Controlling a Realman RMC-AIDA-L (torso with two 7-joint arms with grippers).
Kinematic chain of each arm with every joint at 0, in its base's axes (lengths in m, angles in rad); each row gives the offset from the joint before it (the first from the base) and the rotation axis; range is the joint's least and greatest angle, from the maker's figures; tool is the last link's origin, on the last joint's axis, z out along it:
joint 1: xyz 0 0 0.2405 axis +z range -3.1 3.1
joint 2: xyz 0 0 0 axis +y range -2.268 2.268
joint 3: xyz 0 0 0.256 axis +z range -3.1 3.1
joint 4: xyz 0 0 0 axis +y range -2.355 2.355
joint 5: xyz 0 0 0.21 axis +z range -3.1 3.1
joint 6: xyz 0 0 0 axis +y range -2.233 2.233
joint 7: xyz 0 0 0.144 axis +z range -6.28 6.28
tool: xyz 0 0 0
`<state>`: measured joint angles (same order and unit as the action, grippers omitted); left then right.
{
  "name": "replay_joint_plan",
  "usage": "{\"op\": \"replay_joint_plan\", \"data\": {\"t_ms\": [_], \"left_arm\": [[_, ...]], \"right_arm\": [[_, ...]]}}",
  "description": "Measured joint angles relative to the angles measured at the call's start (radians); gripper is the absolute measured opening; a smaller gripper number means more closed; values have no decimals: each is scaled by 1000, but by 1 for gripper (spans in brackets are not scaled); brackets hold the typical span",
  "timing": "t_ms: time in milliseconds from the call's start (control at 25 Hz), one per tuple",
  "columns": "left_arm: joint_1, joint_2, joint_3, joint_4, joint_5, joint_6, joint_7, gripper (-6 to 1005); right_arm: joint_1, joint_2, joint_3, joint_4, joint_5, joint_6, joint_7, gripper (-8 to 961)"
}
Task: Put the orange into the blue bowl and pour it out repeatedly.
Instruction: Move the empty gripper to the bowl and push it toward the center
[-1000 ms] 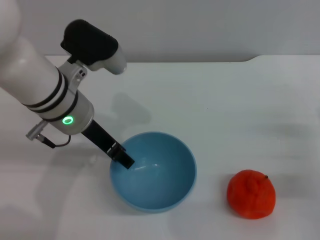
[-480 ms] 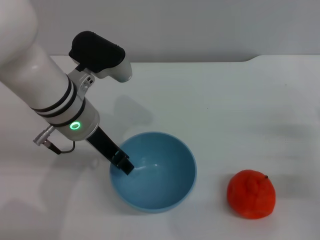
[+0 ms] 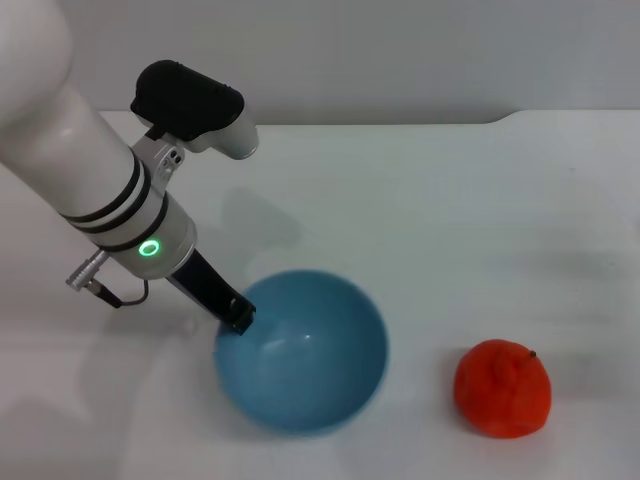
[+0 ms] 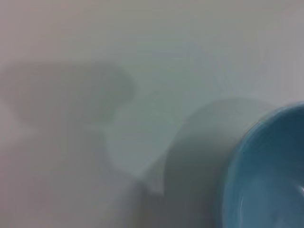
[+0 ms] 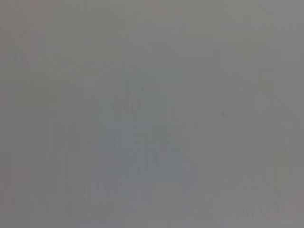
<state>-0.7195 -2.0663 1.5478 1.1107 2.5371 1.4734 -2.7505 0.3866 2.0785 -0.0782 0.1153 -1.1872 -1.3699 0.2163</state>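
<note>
While the head view shows the left gripper [image 3: 238, 320] clamped on the far-left rim of the blue bowl [image 3: 305, 355], the orange [image 3: 503, 389] sits apart to its right on the white table [image 3: 450, 200]. Left wrist view: only the bowl's edge. Right gripper unseen.

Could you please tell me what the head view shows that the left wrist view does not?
Only the head view shows the orange resting on the table to the right of the blue bowl, and the left gripper at the bowl's far-left rim. Only the left wrist view shows the bowl's shadow close up. Both share the blue bowl and the white table.
</note>
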Motion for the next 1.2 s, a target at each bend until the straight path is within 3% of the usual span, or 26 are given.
{"op": "replay_joint_plan", "data": {"t_ms": [200, 280, 440, 600, 840, 1040, 1200], "left_arm": [[2, 1, -6, 0, 0, -2, -1, 91], [9, 1, -11, 7, -2, -16, -1, 60], [10, 0, -20, 8, -4, -18, -2, -1], [11, 1, -73, 8, -5, -12, -24, -1], [32, 5, -135, 12, -12, -9, -41, -2], [47, 6, -169, 15, -14, -8, -44, -2], [55, 6, -186, 20, -14, -15, -50, -1]], "right_arm": [[8, 0, 0, 7, 0, 4, 4, 589], [23, -1, -3, 13, -2, 14, 34, 590], [70, -9, -56, -29, -64, 73, 293, 590], [114, -14, -166, -259, -267, 127, 835, 590], [139, -14, -436, -757, -658, 84, 1648, 589], [155, -14, -555, -1137, -962, -120, 2044, 588], [229, -14, -631, -1344, -1249, -336, 2222, 586]]}}
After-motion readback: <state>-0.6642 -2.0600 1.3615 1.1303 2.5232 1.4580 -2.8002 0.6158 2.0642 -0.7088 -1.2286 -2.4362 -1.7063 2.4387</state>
